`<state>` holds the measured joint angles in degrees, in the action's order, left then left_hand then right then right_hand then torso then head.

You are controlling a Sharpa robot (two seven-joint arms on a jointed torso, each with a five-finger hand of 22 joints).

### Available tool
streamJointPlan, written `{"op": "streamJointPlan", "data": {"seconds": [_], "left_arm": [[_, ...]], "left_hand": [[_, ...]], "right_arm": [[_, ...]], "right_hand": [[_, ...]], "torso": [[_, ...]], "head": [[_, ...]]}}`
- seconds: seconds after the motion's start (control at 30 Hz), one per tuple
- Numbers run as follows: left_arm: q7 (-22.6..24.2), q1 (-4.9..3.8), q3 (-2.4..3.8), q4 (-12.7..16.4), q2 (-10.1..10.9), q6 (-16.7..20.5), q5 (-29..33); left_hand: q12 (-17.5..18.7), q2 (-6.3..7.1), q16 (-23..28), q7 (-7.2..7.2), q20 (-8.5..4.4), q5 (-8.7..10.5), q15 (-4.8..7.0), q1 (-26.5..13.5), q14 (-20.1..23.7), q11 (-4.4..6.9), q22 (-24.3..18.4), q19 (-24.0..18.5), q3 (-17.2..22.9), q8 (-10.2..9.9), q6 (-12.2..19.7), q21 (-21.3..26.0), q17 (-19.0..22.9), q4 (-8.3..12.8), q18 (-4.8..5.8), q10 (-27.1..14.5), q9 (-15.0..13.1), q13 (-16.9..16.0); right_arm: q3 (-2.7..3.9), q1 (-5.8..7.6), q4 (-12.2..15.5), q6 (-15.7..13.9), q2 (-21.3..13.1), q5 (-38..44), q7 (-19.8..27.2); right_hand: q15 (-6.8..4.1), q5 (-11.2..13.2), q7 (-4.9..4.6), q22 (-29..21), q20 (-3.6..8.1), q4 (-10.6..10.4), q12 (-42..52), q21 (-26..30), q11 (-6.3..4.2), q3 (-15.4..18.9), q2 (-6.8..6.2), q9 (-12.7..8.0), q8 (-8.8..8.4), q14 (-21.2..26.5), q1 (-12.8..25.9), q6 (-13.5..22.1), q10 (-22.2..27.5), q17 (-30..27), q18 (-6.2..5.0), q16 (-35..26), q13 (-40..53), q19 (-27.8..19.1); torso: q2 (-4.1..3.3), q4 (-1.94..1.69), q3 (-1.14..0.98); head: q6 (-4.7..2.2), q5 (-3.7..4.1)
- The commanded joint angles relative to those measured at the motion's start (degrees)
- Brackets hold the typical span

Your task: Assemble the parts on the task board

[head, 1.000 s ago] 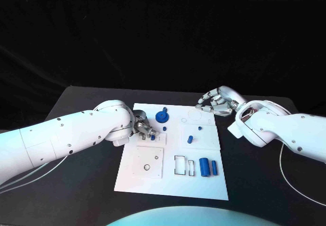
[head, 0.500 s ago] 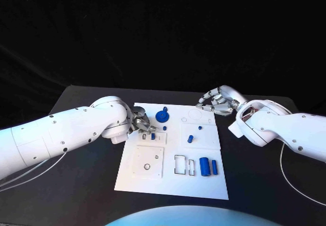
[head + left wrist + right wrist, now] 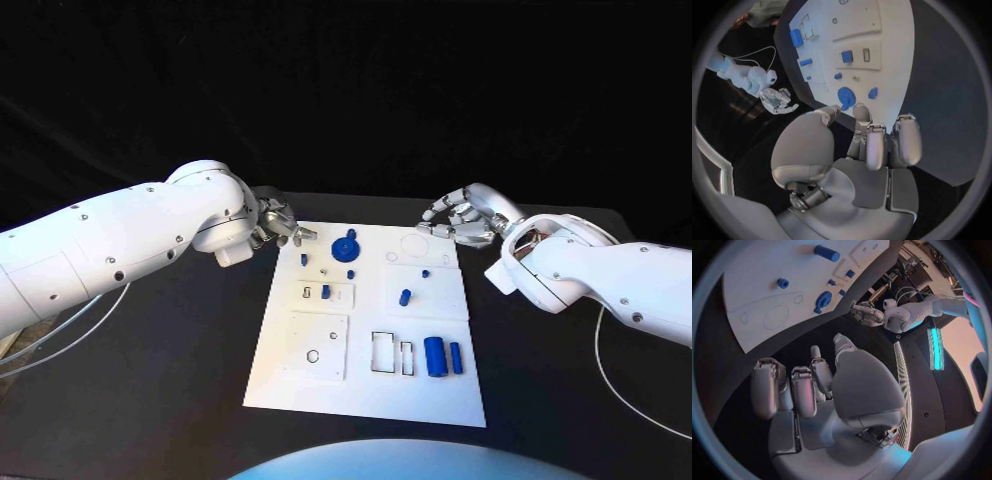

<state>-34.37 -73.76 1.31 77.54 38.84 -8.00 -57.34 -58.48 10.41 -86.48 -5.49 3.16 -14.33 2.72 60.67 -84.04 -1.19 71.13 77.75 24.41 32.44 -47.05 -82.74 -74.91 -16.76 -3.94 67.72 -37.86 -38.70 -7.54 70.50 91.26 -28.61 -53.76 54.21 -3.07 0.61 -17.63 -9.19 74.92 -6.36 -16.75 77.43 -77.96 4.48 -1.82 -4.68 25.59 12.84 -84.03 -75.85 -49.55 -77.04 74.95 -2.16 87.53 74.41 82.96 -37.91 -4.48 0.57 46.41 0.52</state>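
Left hand [image 3: 277, 231] off the task board [image 3: 368, 385] far left corner, fingers curled, empty. Right hand [image 3: 459, 220] at far right corner, fingers loosely curled, holding nothing.

A black tabletop [image 3: 173, 380] carries everything and spreads out to both sides, with rounded far corners. Behind it the background is plain black. A thin white cable [image 3: 58, 335] loops over the tabletop on the left side, curving toward the near edge. Another thin white cable [image 3: 627, 385] arcs over the tabletop on the right side. In the right wrist view a bright cyan light strip [image 3: 934, 347] stands upright in the room beyond the tabletop, and a pale curved rail [image 3: 902, 390] runs along the floor near it.
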Motion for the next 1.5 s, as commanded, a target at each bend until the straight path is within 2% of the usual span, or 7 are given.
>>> {"op": "streamJointPlan", "data": {"seconds": [0.03, 0.23, 0.43, 0.67, 0.83, 1.03, 1.5], "left_arm": [[1.98, -0.36, 0.02, -2.37, -1.12, -4.11, 1.17], [2.53, -0.56, -0.69, -6.25, -3.01, -5.37, -1.21], [3.05, -0.58, -1.49, -9.21, -4.65, -6.61, -4.74], [3.55, -0.53, -2.36, -12.13, -6.45, -8.51, -5.12], [3.82, -0.42, -2.77, -13.08, -7.2, -9.04, -4.53], [3.98, -0.38, -2.94, -13.36, -7.65, -9.48, -4.17], [4.05, -0.29, -3.49, -14.08, -8.42, -12.28, -4.11]], "left_hand": [[2.57, 0.24, 0.49, -0.9, 0.64, 0.06, -0.81, 0.32, -3.59, -0.61, -1.16, -0.75, -0.36, -1.47, 1.38, 0.67, -6.46, -0.08, -0.32, -2.45, 1.0, 3.65], [3.66, 0.4, 0.59, -1.18, 0.94, 0.13, -1.11, 0.37, -3.48, -0.92, -1.74, -1.17, -0.75, -1.95, 1.66, 0.96, -6.24, -0.1, -0.45, -3.59, 1.48, 5.1], [3.91, 0.32, 0.67, -1.28, 1.1, 0.22, -1.24, 0.31, -3.41, -1.05, -2.36, -1.61, -0.95, -2.12, 1.71, 1.25, -6.08, -0.12, -0.59, -4.0, 1.69, 5.27], [4.19, 0.88, 0.83, -1.24, 1.34, 0.57, -1.35, -1.04, -3.23, -1.1, -3.0, -2.1, -2.64, -2.1, 1.31, 1.63, -5.75, -0.12, -0.74, -4.43, 2.04, 5.58], [4.2, 0.89, 0.9, -1.25, 1.35, 0.6, -1.35, -1.08, -3.19, -1.11, -3.07, -2.14, -2.73, -2.13, 1.34, 1.66, -5.61, -0.12, -0.76, -4.46, 2.07, 5.59], [4.2, 0.72, 0.88, -1.27, 1.36, 0.59, -1.36, -1.12, -3.19, -1.12, -2.95, -2.08, -2.78, -2.11, 1.28, 1.62, -5.66, -0.13, -0.73, -4.47, 2.1, 5.62], [4.15, -0.05, 1.0, -0.43, 1.21, 0.47, -0.9, 0.89, -3.02, -0.46, -3.13, -2.31, -3.57, 0.12, -1.43, 1.82, -5.42, 0.01, -0.8, -4.54, 1.67, 5.97]], "right_arm": [[0.0, -0.03, -0.01, 0.29, 0.09, -0.06, 0.01], [0.0, -0.03, -0.05, 0.36, 0.14, -0.15, -0.02], [0.0, -0.03, -0.12, 0.39, 0.22, -0.16, -0.11], [0.0, -0.03, -0.22, 0.36, 0.34, -0.17, -0.15], [0.0, -0.03, -0.27, 0.28, 0.44, -0.18, -0.17], [0.0, -0.03, -0.46, 0.41, 0.57, -0.32, -0.21], [0.0, -0.07, -0.82, 0.7, 0.88, -0.54, -0.23]], "right_hand": [[-0.24, 0.23, -0.08, 7.66, -0.06, 0.0, -0.19, 0.2, 0.07, 0.22, 0.0, -0.05, 0.27, -4.09, 0.71, 0.41, 0.43, 6.93, -0.94, -0.3, -0.04, -0.24], [-0.24, 0.23, -0.08, 7.66, -0.06, 0.0, -0.19, 0.2, 0.07, 0.22, 0.0, -0.05, 0.27, -4.09, 0.71, 0.41, 0.43, 6.93, -0.94, -0.3, -0.04, -0.24], [-0.24, 0.22, -0.07, 7.65, -0.06, -0.01, -0.19, 0.22, 0.07, 0.26, 0.06, -0.05, 0.3, -4.09, 0.81, 0.42, 0.43, 6.92, -0.94, -0.31, -0.03, -0.25], [-0.24, 0.21, -0.07, 7.6, -0.06, -0.01, -0.21, 0.32, 0.07, 0.27, 0.09, -0.06, 0.31, -4.09, 0.83, 0.42, 0.45, 6.91, -0.97, -0.32, -0.05, -0.3], [-0.24, 0.21, -0.07, 7.6, -0.06, -0.01, -0.21, 0.32, 0.07, 0.27, 0.09, -0.06, 0.31, -4.09, 0.83, 0.42, 0.45, 6.91, -0.97, -0.32, -0.05, -0.3], [-0.24, 0.17, -0.07, 7.57, -0.06, 0.0, -0.24, 0.38, 0.07, 0.29, 0.23, -0.06, 0.35, -4.05, 0.94, 0.45, 0.48, 6.77, -0.98, -0.37, -0.1, -0.33], [-0.24, 0.14, -0.07, 7.55, -0.06, 0.03, -0.24, 0.42, 0.07, 0.31, 0.33, -0.07, 0.39, -4.05, 0.98, 0.48, 0.49, 6.76, -0.99, -0.38, -0.1, -0.35]], "torso": [[-0.05, 0.02, 0.04], [-0.1, -0.04, 0.13], [-0.17, 0.07, 0.13], [-0.14, 0.06, 0.08], [-0.13, 0.08, 0.1], [-0.05, 0.05, 0.01], [-0.07, 0.1, 0.05]], "head": [[-0.12, -0.21], [-0.13, -0.06], [-0.14, -0.1], [0.05, -0.36], [-0.09, -0.54], [0.05, -0.45], [-0.04, -0.44]]}}
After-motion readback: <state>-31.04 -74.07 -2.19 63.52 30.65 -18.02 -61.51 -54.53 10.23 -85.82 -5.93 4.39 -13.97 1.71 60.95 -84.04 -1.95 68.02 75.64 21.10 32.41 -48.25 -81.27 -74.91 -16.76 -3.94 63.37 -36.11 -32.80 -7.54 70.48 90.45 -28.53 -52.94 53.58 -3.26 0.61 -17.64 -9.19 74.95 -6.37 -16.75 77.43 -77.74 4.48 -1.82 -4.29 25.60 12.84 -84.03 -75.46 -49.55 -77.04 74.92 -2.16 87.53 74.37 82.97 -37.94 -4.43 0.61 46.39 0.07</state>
